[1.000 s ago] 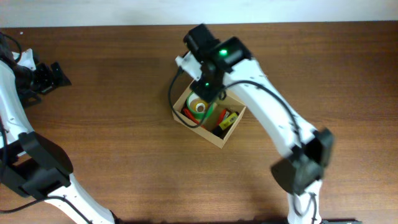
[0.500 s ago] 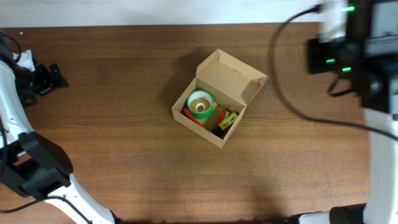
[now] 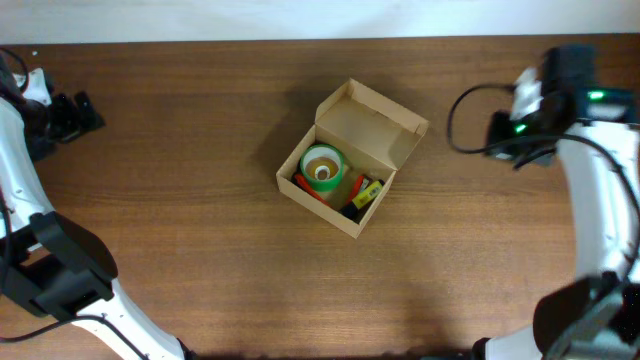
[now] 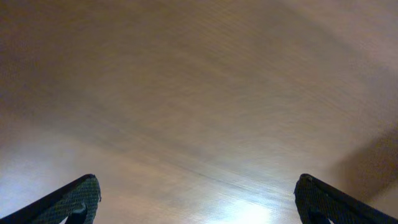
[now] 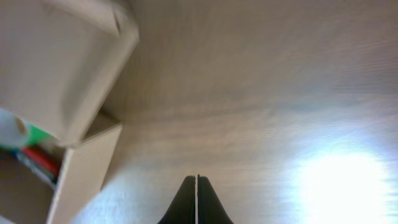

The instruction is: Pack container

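The container point(image 3: 383, 127) is a tan cardboard box in the middle of the table with its flap lid open to the upper right. Inside lie a green and white tape roll point(image 3: 322, 167), red pens and a yellow item point(image 3: 367, 192). The box also shows at the left of the right wrist view point(image 5: 68, 68). My right gripper point(image 5: 197, 199) is shut and empty over bare wood, to the right of the box point(image 3: 505, 135). My left gripper point(image 4: 198, 199) is open and empty over bare table at the far left point(image 3: 85, 112).
The wooden table point(image 3: 200, 250) runs to a pale wall edge along the top. The right arm's cable point(image 3: 462, 105) loops between the box and the right gripper. The arm bases stand at the lower left and lower right.
My right arm has swung away from over the box to the right side of the table. The box lid now stands open. The left arm has barely moved.
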